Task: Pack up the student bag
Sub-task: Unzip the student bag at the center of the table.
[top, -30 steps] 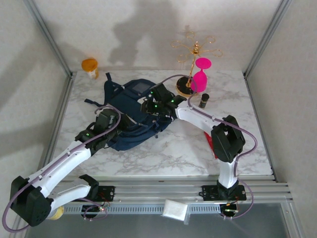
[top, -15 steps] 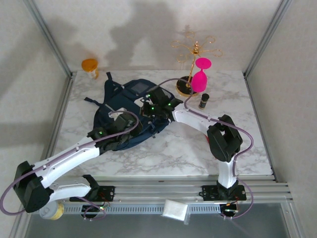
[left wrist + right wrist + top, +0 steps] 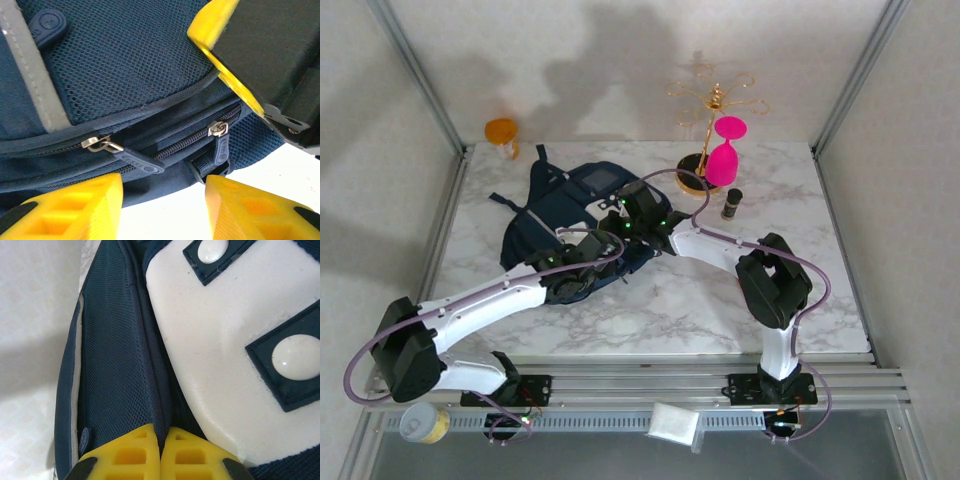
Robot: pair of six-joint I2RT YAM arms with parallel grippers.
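1. One student bag (image 3: pixel 570 205), navy with pale patches, lies flat on the marble bench (image 3: pixel 670 300). It is under both tools, and its straps trail away from them toward the far edge.
2. Two zip pulls (image 3: pixel 127 155) hang off the bag's side just ahead of the left tool (image 3: pixel 162 212), one toward each finger. A grey stripe (image 3: pixel 37 75) and dark mesh lie further ahead of them.
3. The left tool (image 3: pixel 588 262) sits low at the bag's near edge with its yellow fingers (image 3: pixel 75 205) well apart. Nothing is caught between them, and bare bench shows in the gap.
4. The right tool (image 3: pixel 632 213) rests on top of the bag. In its wrist view the bag (image 3: pixel 115 365) runs straight ahead, with mesh to the left of the tool and a white patch (image 3: pixel 225 355) with two navy squares to the right.
5. The right tool (image 3: pixel 161 452) has its two yellow fingers pressed together, right where the mesh meets the white patch. I cannot tell if any fabric is pinched there.
6. A pink goblet (image 3: pixel 724 160) and a gold wire stand (image 3: pixel 712 100) stand to the right of the right tool and a little beyond it. A small dark bottle (image 3: pixel 731 203) stands just beside them.
7. An orange cup (image 3: pixel 501 132) sits far beyond the left tool, off the bench's far left corner.
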